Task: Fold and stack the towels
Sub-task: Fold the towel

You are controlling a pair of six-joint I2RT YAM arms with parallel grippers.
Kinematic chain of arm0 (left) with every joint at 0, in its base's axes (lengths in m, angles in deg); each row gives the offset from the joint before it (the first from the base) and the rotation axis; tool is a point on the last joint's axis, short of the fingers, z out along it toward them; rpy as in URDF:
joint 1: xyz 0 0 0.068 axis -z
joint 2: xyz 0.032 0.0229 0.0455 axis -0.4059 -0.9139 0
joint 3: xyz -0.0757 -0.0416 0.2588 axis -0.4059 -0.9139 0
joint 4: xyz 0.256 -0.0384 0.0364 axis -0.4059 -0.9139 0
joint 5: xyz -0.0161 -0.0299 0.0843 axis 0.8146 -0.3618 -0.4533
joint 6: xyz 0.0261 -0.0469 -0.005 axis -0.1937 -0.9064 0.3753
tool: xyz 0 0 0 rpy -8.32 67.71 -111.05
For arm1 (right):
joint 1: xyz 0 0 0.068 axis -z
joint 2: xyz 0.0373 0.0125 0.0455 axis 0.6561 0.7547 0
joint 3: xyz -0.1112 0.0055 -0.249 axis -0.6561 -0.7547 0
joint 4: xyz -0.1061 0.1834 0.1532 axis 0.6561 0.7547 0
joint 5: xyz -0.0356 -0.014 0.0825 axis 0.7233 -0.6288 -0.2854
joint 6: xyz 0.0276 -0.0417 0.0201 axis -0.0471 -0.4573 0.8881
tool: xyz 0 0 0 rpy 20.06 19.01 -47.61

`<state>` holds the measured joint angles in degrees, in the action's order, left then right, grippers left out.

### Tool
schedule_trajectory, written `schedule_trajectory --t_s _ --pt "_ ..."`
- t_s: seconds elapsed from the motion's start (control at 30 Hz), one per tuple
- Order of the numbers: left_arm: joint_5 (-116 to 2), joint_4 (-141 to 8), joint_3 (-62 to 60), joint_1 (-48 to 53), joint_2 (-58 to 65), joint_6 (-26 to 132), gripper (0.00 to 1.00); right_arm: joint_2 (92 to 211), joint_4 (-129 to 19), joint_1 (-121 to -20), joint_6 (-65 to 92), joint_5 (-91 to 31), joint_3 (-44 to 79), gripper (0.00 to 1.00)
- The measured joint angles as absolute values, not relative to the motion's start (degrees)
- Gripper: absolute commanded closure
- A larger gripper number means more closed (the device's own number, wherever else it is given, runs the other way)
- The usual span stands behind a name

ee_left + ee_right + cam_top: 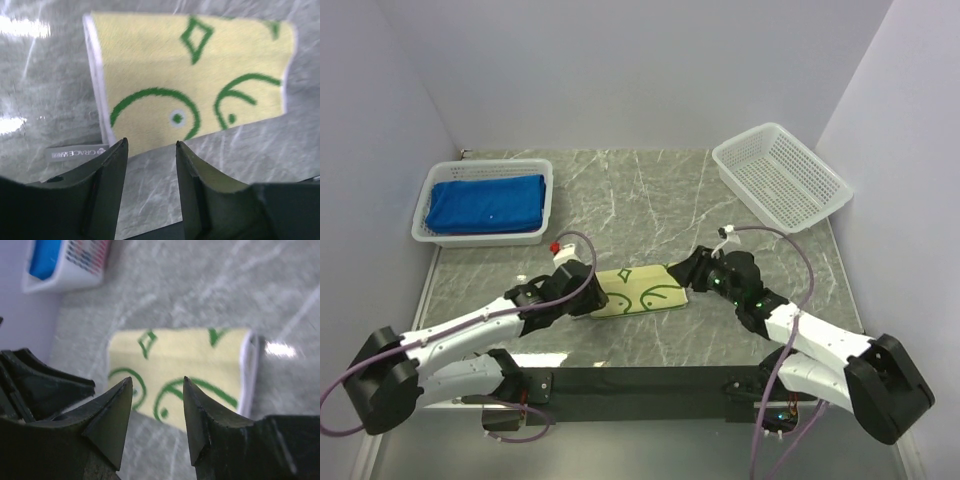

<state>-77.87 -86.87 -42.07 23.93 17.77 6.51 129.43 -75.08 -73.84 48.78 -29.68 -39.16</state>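
A pale yellow towel with green motifs (638, 291) lies folded flat on the marble table between my two grippers; it also shows in the left wrist view (190, 80) and the right wrist view (185, 370). My left gripper (588, 297) sits at its left end, open and empty (150, 145). My right gripper (688, 272) sits at its right end, open and empty (157, 382). A folded royal blue towel (487, 205) lies in the white lattice basket (428, 205) at the back left. A salmon-pink towel shows through the lattice under the blue one.
An empty white lattice basket (780, 175) stands tilted at the back right. White walls close in the table on three sides. A black strip (640, 380) runs along the near edge between the arm bases.
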Motion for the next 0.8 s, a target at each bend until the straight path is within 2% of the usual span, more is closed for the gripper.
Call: schedule_trajectory --t_s 0.13,0.3,0.47,0.57,0.67,0.8 --pt "-80.2 -84.9 -41.7 23.9 20.2 7.7 0.57 136.9 -87.2 -73.8 50.8 -30.0 -39.2 0.48" --pt "-81.4 -78.6 -42.4 23.2 16.6 7.3 0.61 151.4 -102.3 -73.7 54.5 -29.4 -39.8 0.47" --pt "-78.9 -71.2 -48.9 19.5 11.4 4.4 0.63 167.4 -117.1 -73.7 59.4 -29.1 -42.3 0.47" --pt "-77.2 -67.0 -51.5 18.0 10.6 1.5 0.63 172.1 -125.6 -73.1 62.2 -29.1 -43.5 0.47" --pt "-76.2 -64.6 -52.3 17.6 10.2 -0.4 0.6 173.1 -128.1 -71.9 63.1 -28.9 -44.0 0.47" --pt "-75.4 -65.0 -52.0 17.5 11.0 -1.6 0.48 169.2 -123.6 -70.8 60.4 -28.9 -43.8 0.42"
